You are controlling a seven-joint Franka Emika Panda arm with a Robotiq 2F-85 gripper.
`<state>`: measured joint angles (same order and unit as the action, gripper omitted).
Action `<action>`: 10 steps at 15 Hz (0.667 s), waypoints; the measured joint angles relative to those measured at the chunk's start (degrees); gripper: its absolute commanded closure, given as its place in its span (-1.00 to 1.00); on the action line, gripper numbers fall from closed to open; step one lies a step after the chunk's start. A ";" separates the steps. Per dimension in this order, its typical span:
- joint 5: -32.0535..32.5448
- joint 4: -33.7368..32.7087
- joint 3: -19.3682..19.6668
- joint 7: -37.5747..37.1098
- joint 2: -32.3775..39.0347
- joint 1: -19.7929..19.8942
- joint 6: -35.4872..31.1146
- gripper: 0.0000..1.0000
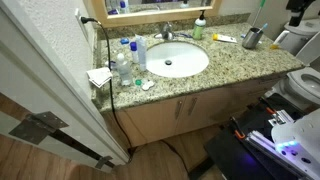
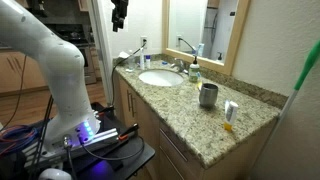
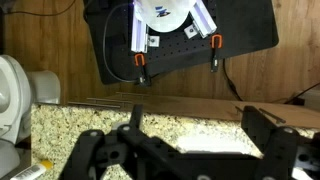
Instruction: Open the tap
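Observation:
The tap is a small chrome faucet behind the white oval basin set in the granite counter. It also shows in an exterior view, behind the basin. My gripper hangs high above the counter's end, well away from the tap, and appears at the top edge of an exterior view. In the wrist view the gripper is open and empty, with granite counter between the fingers. The tap is out of the wrist view.
Clear bottles with blue caps and a folded cloth stand left of the basin. A metal cup, a green soap bottle and a small white tube with a yellow cap are on the counter. A toilet stands beside it.

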<state>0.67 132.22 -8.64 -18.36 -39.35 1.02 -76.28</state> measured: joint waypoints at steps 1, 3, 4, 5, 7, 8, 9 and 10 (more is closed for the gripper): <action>0.00 0.00 0.00 0.00 0.00 0.00 0.00 -1.00; 0.00 0.00 0.00 0.00 0.00 0.00 0.00 -1.00; 0.00 0.00 0.00 0.00 0.00 0.00 0.00 -1.00; 0.00 0.00 0.00 0.00 0.00 -0.01 0.00 -1.00; -0.77 0.19 -0.07 -1.60 0.60 -0.01 -1.53 -1.00; -2.62 0.49 -0.16 -2.92 1.66 -0.03 -4.05 -1.00; -5.51 0.63 -0.21 -4.25 3.21 -0.07 -7.44 -1.00; -8.53 0.61 -0.26 -5.53 5.04 -0.12 -11.16 -1.00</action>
<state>-7.86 132.83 -8.90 -23.88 -34.32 0.90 -87.44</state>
